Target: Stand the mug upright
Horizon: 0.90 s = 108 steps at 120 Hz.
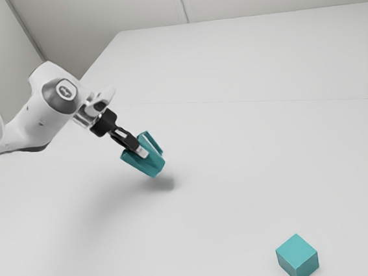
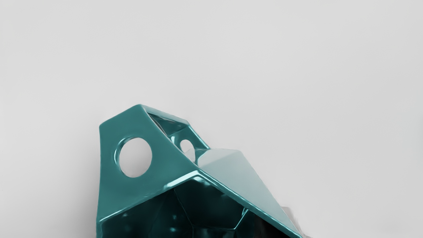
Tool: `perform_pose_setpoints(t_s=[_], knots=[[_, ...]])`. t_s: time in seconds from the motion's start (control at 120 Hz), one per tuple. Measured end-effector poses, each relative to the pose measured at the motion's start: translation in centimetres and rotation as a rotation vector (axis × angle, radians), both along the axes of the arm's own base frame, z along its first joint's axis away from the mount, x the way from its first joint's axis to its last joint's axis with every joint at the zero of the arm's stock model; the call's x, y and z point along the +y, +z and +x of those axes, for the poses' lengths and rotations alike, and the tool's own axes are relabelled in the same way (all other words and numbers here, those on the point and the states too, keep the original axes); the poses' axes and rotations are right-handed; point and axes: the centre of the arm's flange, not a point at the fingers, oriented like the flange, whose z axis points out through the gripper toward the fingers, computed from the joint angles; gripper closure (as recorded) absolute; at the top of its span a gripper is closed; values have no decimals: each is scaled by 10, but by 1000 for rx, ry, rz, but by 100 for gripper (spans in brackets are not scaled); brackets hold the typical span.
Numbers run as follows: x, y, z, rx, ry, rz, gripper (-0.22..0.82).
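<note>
I have the gripper (image 1: 141, 151) clamped on the wall of the teal mug (image 1: 153, 168), a pale fingertip (image 1: 144, 153) against its outside and the other finger reaching into the mouth. The mug hangs tilted just above the white desk (image 1: 241, 185), not upright, its mouth turned back toward my gripper. A soft shadow (image 1: 166, 184) lies on the desk below it. My wrist view looks into the dark, faceted interior (image 2: 211, 205), and a round hole shows in the teal part beside the rim. The arm (image 1: 53, 101) comes in from the exterior view's left. Well apart from the mug, toward the exterior view's lower right, a teal cube (image 1: 297, 257) sits on the desk.
</note>
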Motion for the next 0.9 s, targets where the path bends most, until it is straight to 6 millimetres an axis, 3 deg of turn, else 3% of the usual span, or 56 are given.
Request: perform_pose_setpoints(t_s=[0.2,0.408,0.642,0.9], knots=[[-18,22,-14,32,-9,180,79],[-37,31,-31,57,29,308,79],[-53,16,-54,61,98,409,79],[-58,-3,-56,-3,196,484,79]])
